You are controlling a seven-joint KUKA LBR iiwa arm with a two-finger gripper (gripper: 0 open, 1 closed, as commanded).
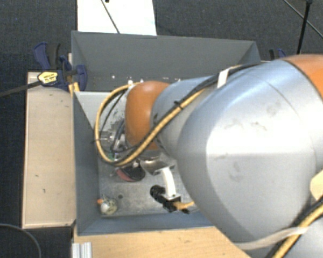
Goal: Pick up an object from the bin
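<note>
**Grey bin [86, 160], arm in from right**

Bin floor sat mostly under the arm [247, 144] and its orange wrist cover [142, 109]. Gripper [118, 141] hung low at left-centre (spread or pressed together: hidden, couldn't say). Nearest it lay a red-and-dark disc [130, 172], just below. A white-and-black tool [166, 190] lay beside that, and a small yellowish lump [106, 205] near the front-left corner.
</note>
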